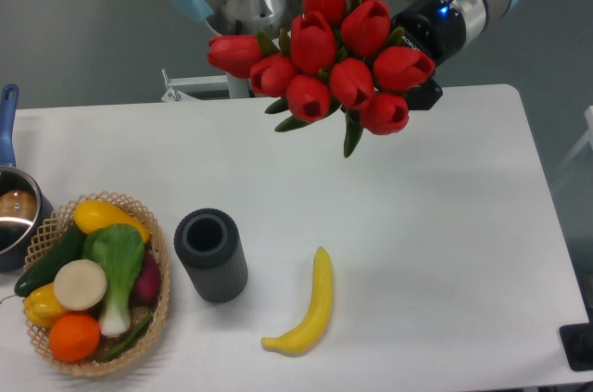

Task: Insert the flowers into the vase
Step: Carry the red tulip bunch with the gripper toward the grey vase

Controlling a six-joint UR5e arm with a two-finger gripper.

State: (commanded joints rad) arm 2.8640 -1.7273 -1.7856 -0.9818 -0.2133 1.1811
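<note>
We see a white table [445,225] with rounded corners against a grey-blue floor. The arm's fingers [419,86] are hidden behind the flowers [329,54], so we cannot tell how far they are open; the bunch hangs at the wrist, above the table's far edge. The vase [211,255], a dark ribbed cylinder, stands upright between a wicker basket [159,304] of produce and a smooth yellow banana [310,307].

The bunch of red artificial tulips [334,63] hides its own stems and the black two-finger gripper's [419,86] fingers entirely. At the left edge, the steel pot with a blue handle [13,211] is cut off.
</note>
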